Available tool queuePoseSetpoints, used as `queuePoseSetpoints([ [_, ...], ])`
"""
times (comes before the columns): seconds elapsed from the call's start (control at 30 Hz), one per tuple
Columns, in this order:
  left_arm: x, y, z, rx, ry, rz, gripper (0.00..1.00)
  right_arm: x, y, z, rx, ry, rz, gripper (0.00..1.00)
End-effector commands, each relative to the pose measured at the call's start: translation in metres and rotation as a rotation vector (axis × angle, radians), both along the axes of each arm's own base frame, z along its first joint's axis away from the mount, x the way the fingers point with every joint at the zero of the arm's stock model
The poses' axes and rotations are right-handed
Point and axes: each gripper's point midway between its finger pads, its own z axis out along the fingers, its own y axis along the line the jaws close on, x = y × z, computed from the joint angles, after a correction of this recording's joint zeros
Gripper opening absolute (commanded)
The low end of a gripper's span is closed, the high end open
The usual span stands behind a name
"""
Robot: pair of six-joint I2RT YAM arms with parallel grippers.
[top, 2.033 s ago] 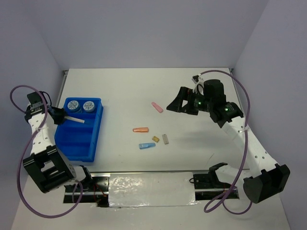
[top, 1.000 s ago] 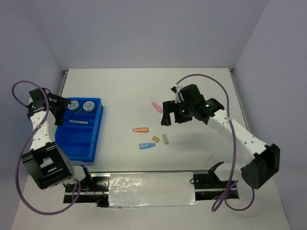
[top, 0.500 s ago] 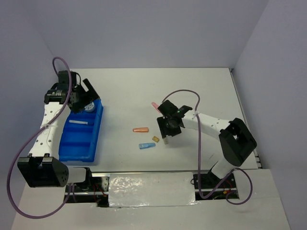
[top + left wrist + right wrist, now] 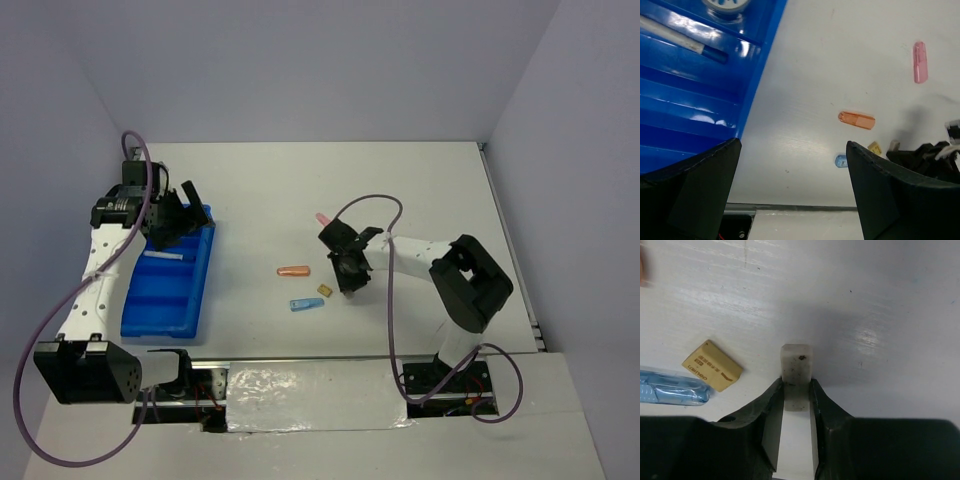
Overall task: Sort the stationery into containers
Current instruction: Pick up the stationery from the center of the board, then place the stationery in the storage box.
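Note:
My right gripper [image 4: 348, 284] is down on the table, shut on the small grey block [image 4: 796, 371], which sticks out past the fingertips. Just left of it lie the tan block [image 4: 712, 365] and the light-blue stick [image 4: 669, 390]. On the table farther left is the orange stick [image 4: 294, 270], and the pink stick [image 4: 322, 217] lies behind the right gripper. My left gripper [image 4: 181, 214] hangs open and empty over the far end of the blue tray [image 4: 160, 302]. The white pen [image 4: 680, 37] and two patterned tubs [image 4: 726, 4] sit in the tray.
The tray's near compartments [image 4: 675, 100] hold nothing. A metal rail [image 4: 310, 385] runs along the table's front edge between the arm bases. White walls close in the table at the back and both sides.
The right gripper has lowered over the grey block and shut on it. The left gripper has moved up and across over the tray's far end, now open.

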Motion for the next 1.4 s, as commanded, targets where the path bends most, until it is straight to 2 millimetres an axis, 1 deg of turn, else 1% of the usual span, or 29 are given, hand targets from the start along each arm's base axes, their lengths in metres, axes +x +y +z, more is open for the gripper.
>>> queuePoseSetpoints([
  [0.0,0.001,-0.032,0.019,-0.09,-0.07,-0.147,0.99,0.012,0.008,0.008,0.037,-0.074,-0.03,0.26],
  [0.03,0.004,-0.039,0.025,-0.111,-0.094,-0.171,0.99,0.012,0.013,0.018,0.082,-0.09,-0.029,0.25],
  [0.07,0.002,-0.056,0.03,-0.154,-0.105,-0.216,0.99,0.014,0.029,0.048,0.196,-0.138,-0.01,0.19],
  [0.1,-0.001,-0.074,0.034,-0.18,-0.109,-0.263,0.99,0.015,0.037,0.066,0.259,-0.165,0.012,0.18],
  [0.13,0.0,-0.086,0.038,-0.221,-0.12,-0.274,0.99,0.021,0.05,0.102,0.371,-0.242,0.036,0.1],
  [0.17,-0.003,-0.109,0.044,-0.276,-0.133,-0.336,0.99,0.016,0.065,0.125,0.468,-0.251,0.085,0.09],
  [0.2,-0.009,-0.122,0.046,-0.315,-0.119,-0.36,0.99,0.014,0.071,0.14,0.523,-0.27,0.11,0.09],
  [0.23,-0.011,-0.144,0.052,-0.374,-0.132,-0.391,1.0,0.015,0.079,0.167,0.596,-0.319,0.137,0.07],
  [0.27,-0.013,-0.157,0.056,-0.404,-0.137,-0.412,0.99,0.013,0.082,0.179,0.627,-0.329,0.153,0.06],
  [0.3,-0.016,-0.168,0.061,-0.431,-0.145,-0.436,0.99,0.014,0.088,0.197,0.668,-0.347,0.172,0.06],
  [0.33,-0.018,-0.186,0.067,-0.469,-0.149,-0.458,0.99,0.013,0.091,0.213,0.705,-0.375,0.193,0.06],
  [0.37,-0.02,-0.195,0.073,-0.495,-0.152,-0.475,0.99,0.011,0.095,0.226,0.738,-0.384,0.215,0.06],
  [0.43,-0.023,-0.213,0.079,-0.541,-0.151,-0.502,0.99,0.009,0.097,0.243,0.778,-0.412,0.232,0.06],
  [0.47,-0.022,-0.218,0.084,-0.548,-0.159,-0.509,0.99,0.009,0.097,0.251,0.79,-0.421,0.231,0.06],
  [0.53,-0.023,-0.226,0.086,-0.567,-0.151,-0.524,0.99,0.009,0.097,0.253,0.781,-0.415,0.233,0.06],
  [0.6,-0.024,-0.232,0.089,-0.593,-0.149,-0.537,0.99,0.009,0.098,0.26,0.786,-0.423,0.241,0.06],
  [0.67,-0.025,-0.238,0.087,-0.598,-0.14,-0.55,0.98,0.01,0.099,0.267,0.805,-0.431,0.237,0.06],
  [0.7,-0.025,-0.241,0.083,-0.596,-0.126,-0.552,0.96,0.008,0.101,0.275,0.823,-0.442,0.248,0.06],
  [0.8,-0.023,-0.244,0.077,-0.574,-0.116,-0.546,0.93,0.005,0.105,0.281,0.842,-0.436,0.28,0.07],
  [0.9,-0.02,-0.243,0.073,-0.563,-0.112,-0.534,0.82,0.003,0.104,0.286,0.847,-0.443,0.294,0.08],
  [0.93,-0.019,-0.243,0.072,-0.562,-0.113,-0.533,0.73,0.003,0.104,0.286,0.846,-0.447,0.296,0.08],
  [0.97,-0.019,-0.244,0.072,-0.563,-0.111,-0.536,0.69,0.002,0.103,0.288,0.848,-0.451,0.298,0.08],
  [1.03,-0.018,-0.245,0.072,-0.567,-0.111,-0.539,0.64,0.0,0.105,0.289,0.854,-0.445,0.317,0.08],
  [1.13,-0.017,-0.249,0.077,-0.589,-0.132,-0.556,0.62,-0.004,0.11,0.291,0.881,-0.423,0.342,0.09],
  [1.2,-0.016,-0.253,0.081,-0.606,-0.141,-0.564,0.52,-0.001,0.111,0.291,0.88,-0.421,0.325,0.09],
  [1.23,-0.017,-0.255,0.084,-0.614,-0.146,-0.574,0.4,0.002,0.111,0.289,0.869,-0.425,0.309,0.09],
  [1.3,-0.017,-0.257,0.088,-0.619,-0.152,-0.581,0.26,0.006,0.111,0.284,0.851,-0.41,0.291,0.1],
  [1.33,-0.017,-0.258,0.09,-0.624,-0.157,-0.585,0.12,0.008,0.112,0.284,0.852,-0.412,0.288,0.1],
  [1.37,-0.017,-0.258,0.092,-0.624,-0.167,-0.587,0.04,0.009,0.115,0.282,0.854,-0.408,0.287,0.13],
])
